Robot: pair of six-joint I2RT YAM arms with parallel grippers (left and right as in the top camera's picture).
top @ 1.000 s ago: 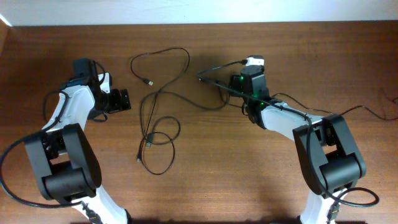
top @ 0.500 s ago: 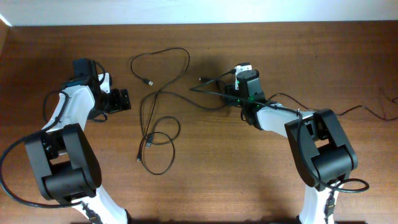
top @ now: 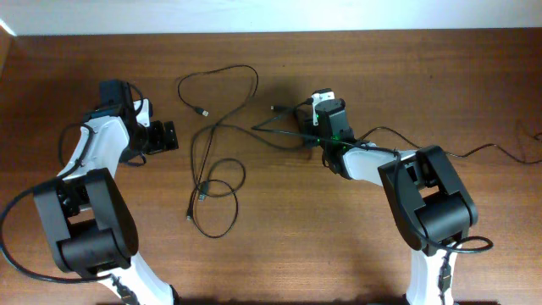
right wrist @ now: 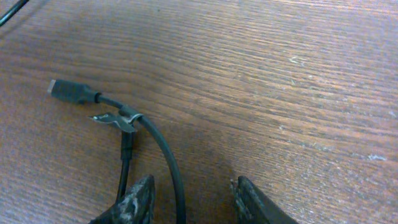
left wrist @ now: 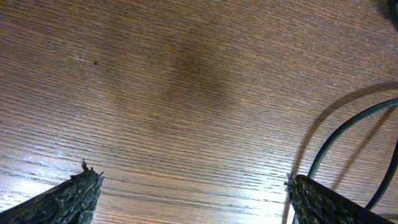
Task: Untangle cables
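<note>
Several thin black cables point(top: 222, 127) lie tangled in the middle of the table, with one loop at the back point(top: 218, 74) and smaller loops nearer the front point(top: 217, 199). My right gripper point(top: 301, 120) is low over a cable end. In the right wrist view its fingers point(right wrist: 193, 199) are open, and a cable point(right wrist: 163, 149) runs between them, close to the left finger. The cable's plug point(right wrist: 68, 91) lies just ahead. My left gripper point(top: 166, 136) is open and empty point(left wrist: 189, 180), left of the tangle. One cable point(left wrist: 336, 134) runs by its right finger.
The dark wooden table point(top: 279, 237) ends at a white wall at the back. Thicker black wires point(top: 474, 152) trail from the right arm toward the right edge. Both arm bases stand at the front corners.
My right gripper has moved left, closer to the cable's plug end, and the cable near it has shifted slightly. The left arm has not moved.
</note>
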